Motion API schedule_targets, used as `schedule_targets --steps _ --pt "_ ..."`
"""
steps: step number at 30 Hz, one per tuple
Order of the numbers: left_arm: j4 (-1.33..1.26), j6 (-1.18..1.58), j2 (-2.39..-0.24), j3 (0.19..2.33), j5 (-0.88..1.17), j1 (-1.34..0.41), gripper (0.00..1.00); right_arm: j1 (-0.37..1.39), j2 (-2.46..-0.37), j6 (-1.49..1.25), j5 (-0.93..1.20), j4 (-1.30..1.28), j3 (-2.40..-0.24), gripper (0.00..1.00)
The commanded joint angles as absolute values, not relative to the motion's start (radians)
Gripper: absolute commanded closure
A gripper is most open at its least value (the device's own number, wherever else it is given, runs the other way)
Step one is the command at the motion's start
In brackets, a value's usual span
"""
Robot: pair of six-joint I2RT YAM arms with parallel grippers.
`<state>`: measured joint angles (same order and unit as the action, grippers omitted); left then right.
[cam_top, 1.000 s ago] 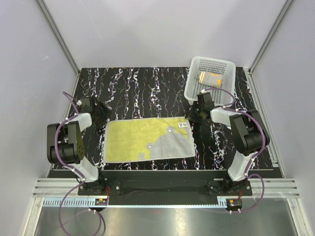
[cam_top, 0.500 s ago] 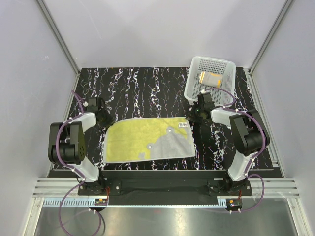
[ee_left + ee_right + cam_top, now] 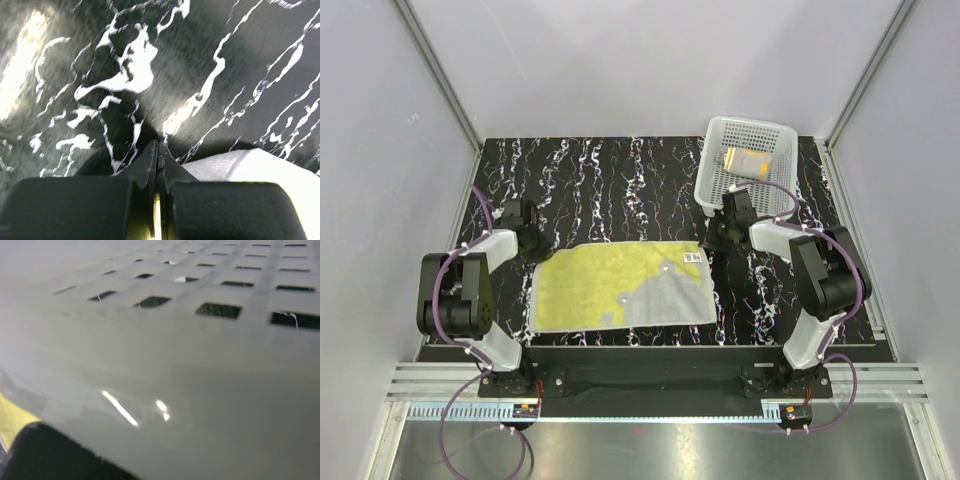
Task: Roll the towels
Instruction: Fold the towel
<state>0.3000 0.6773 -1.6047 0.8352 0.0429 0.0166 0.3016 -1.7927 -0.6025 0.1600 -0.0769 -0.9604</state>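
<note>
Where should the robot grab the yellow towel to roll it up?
Pinch the yellow towel at its two far corners, from above: left claw one, right claw the other. It lies flat and wide, so only edges lift.

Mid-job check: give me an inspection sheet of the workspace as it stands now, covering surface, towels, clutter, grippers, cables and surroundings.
Surface: black marbled table; no spills seen.
Job's things: yellow towel lies flat and unrolled, with its near right part showing grey. The orange towel lies rolled inside the white basket.
Clutter: nothing seen.
Grippers: left gripper is shut on the yellow towel's far left corner. The right gripper is shut at its far right corner, close beside the basket; whether it pinches cloth is unclear.
Cables: purple cables loop off both arms; one arcs across the basket's near side.
Surroundings: plain grey walls and metal frame posts.
</note>
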Motion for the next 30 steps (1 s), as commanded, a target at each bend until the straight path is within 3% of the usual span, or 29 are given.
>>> schedule_targets --steps 1,12,13,14,17,23,30 --pt "0.347 0.652 -1.546 0.819 -0.023 0.012 1.00 0.313 -1.732 -0.603 0.183 -0.190 -0.940 1.00" --pt "0.330 0.661 -1.350 0.753 -0.055 0.012 1.00 0.313 -1.571 -0.574 0.173 -0.222 -0.900 1.00" --pt "0.357 0.664 -1.342 0.756 -0.092 0.012 0.90 0.314 -1.560 -0.572 0.173 -0.229 -0.899 1.00" --pt "0.359 0.666 -1.338 0.755 -0.100 0.012 0.53 0.313 -1.559 -0.569 0.170 -0.232 -0.899 1.00" --pt "0.348 0.666 -1.362 0.741 -0.101 0.023 0.28 0.314 -1.542 -0.565 0.166 -0.244 -0.891 1.00" --pt "0.250 0.673 -1.463 0.719 -0.023 0.025 0.26 0.313 -1.520 -0.532 0.130 -0.276 -0.891 1.00" --pt "0.212 0.658 -1.587 0.784 -0.009 0.026 0.34 0.313 -1.529 -0.525 0.132 -0.273 -0.887 1.00"
